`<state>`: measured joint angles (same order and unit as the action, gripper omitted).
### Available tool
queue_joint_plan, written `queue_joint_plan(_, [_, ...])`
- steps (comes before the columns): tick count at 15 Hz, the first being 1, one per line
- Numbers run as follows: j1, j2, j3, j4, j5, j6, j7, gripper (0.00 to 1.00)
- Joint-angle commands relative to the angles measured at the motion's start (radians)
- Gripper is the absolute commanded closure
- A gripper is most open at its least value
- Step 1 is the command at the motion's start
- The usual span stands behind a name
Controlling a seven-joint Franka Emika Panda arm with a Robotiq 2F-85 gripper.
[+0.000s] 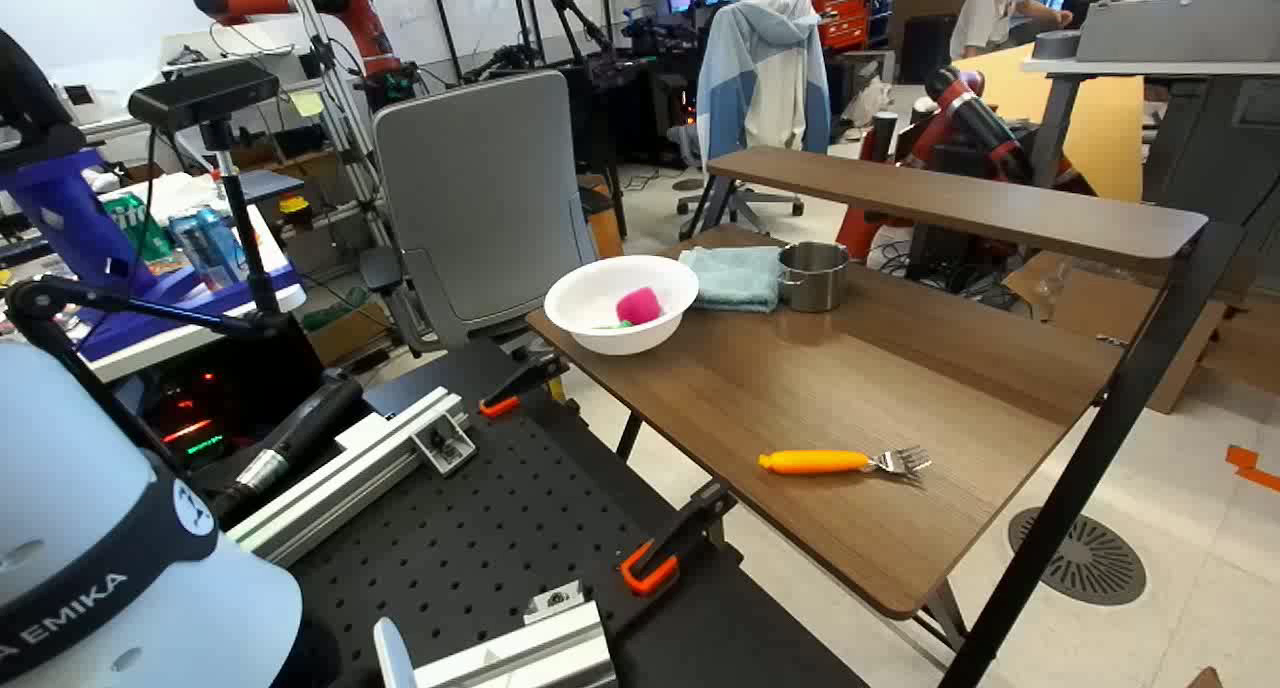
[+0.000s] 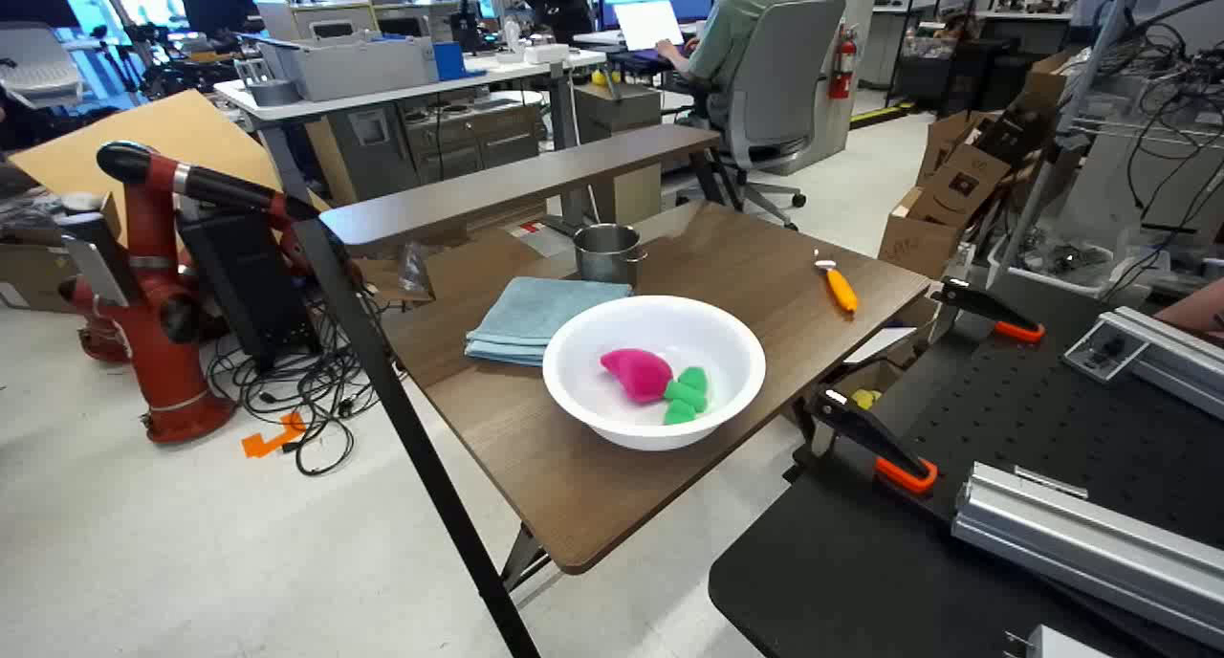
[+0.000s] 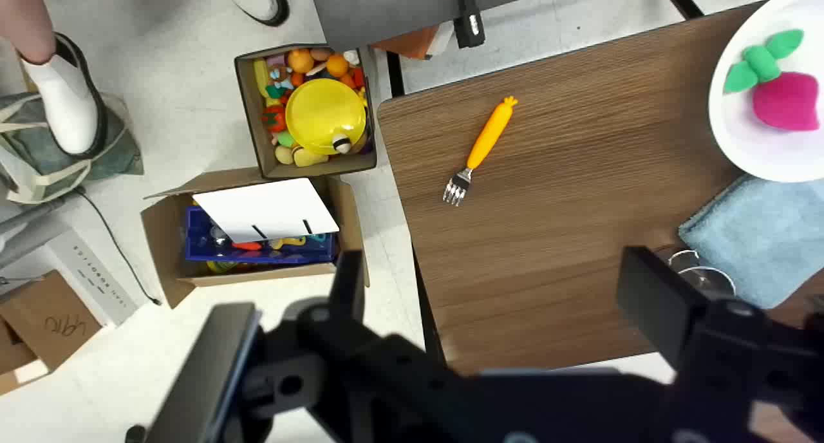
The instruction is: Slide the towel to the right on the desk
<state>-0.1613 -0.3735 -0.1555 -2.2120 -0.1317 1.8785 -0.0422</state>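
In an exterior view, the desk (image 1: 900,388) carries a bowl (image 1: 620,343) at left, a towel (image 1: 735,280) and pot (image 1: 815,288) beyond, a fork (image 1: 825,461) near right.

The towel (image 2: 545,312) is a soft grey-blue cloth, folded square in layers; it lies flat on the desk (image 1: 850,388), left of the frame's centre in an exterior view, cut by the right edge in the wrist view; the desk is brown and wood-grained, its raised shelf (image 1: 960,200) at upper right in an exterior view.
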Motion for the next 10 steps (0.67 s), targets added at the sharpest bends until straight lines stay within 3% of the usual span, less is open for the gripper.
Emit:
queue_joint_plan(1, [0.001, 0.001, -0.001, 0.003, 0.000, -0.003, 0.000, 0.00])
queue_joint_plan(5, [0.003, 0.012, 0.006, 0.001, 0.018, 0.020, 0.036, 0.00])
queue_joint_plan(10, [0.039, 0.094, 0.062, 0.035, 0.039, 0.072, 0.144, 0.00])
